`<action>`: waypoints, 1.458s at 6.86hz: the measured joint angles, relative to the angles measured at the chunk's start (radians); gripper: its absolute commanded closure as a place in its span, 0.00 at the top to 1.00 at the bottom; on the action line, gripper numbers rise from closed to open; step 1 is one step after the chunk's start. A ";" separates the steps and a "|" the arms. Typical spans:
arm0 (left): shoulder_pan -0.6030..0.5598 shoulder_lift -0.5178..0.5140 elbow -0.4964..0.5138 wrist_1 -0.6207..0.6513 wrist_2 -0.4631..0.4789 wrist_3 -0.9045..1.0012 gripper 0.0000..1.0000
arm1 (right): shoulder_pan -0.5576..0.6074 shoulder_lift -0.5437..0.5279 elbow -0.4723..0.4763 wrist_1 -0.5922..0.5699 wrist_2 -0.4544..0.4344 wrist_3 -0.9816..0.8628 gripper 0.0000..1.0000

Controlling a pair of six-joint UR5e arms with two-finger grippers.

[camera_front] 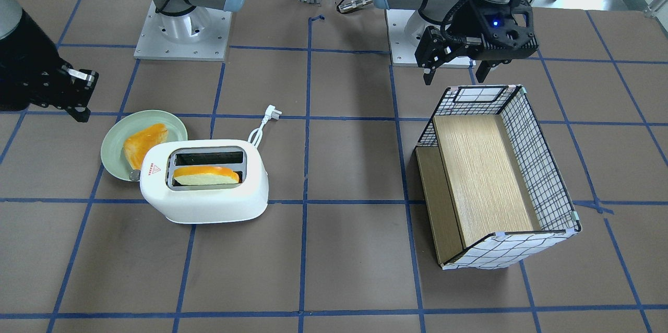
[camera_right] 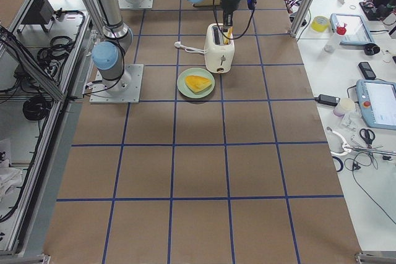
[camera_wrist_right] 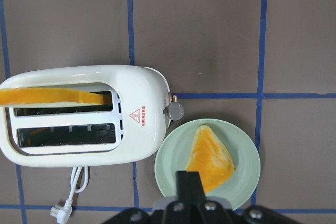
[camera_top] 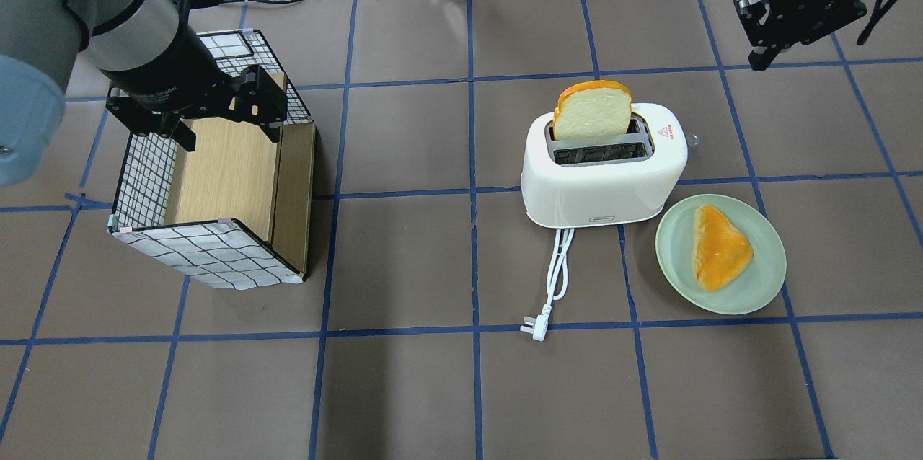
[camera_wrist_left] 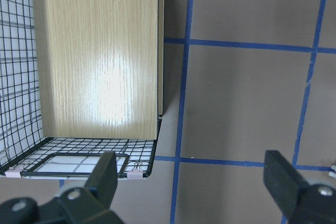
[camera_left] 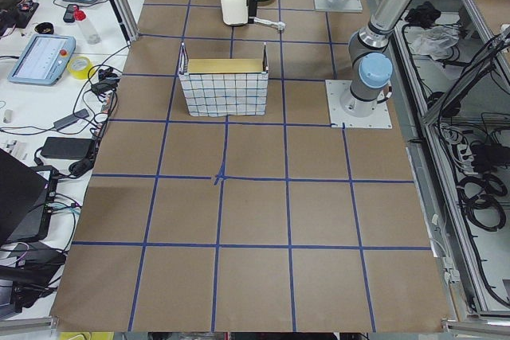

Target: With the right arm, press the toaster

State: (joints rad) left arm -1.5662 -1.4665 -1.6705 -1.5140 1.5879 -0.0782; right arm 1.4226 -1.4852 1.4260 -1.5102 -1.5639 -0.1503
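The white toaster [camera_front: 209,202] [camera_top: 602,182] [camera_wrist_right: 144,140] stands on the table with a bread slice [camera_top: 593,110] upright in one slot. Its red triangle sticker and small silver knob [camera_wrist_right: 174,109] are on the end that faces the plate. The cord and plug [camera_top: 551,280] lie beside it. My right gripper [camera_front: 81,113] [camera_top: 755,62] [camera_wrist_right: 189,178] is shut and empty. It hangs high, off beyond the toaster's knob end, touching nothing. My left gripper [camera_front: 455,74] [camera_top: 227,132] [camera_wrist_left: 191,179] is open and empty above the basket's edge.
A green plate [camera_front: 112,140] [camera_top: 757,287] [camera_wrist_right: 247,150] with a second bread slice [camera_top: 717,247] sits next to the knob end. A checked wire basket [camera_front: 543,166] [camera_top: 209,251] with a wooden liner stands under my left gripper. Blue tape lines grid the brown table.
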 measured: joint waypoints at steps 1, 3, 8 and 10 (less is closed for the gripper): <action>0.000 0.000 0.000 0.000 0.000 0.000 1.00 | 0.062 0.000 -0.017 0.012 -0.017 0.077 0.00; 0.000 0.000 0.000 0.000 0.000 0.000 1.00 | 0.166 0.005 -0.023 0.015 -0.027 0.220 0.05; 0.000 0.000 0.000 0.000 0.001 0.000 1.00 | 0.196 0.002 -0.012 -0.015 -0.023 0.236 1.00; 0.000 0.000 0.000 0.000 0.001 0.000 1.00 | 0.196 0.001 -0.011 -0.024 -0.024 0.237 1.00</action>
State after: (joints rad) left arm -1.5662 -1.4665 -1.6705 -1.5140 1.5892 -0.0782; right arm 1.6183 -1.4843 1.4154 -1.5342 -1.5876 0.0863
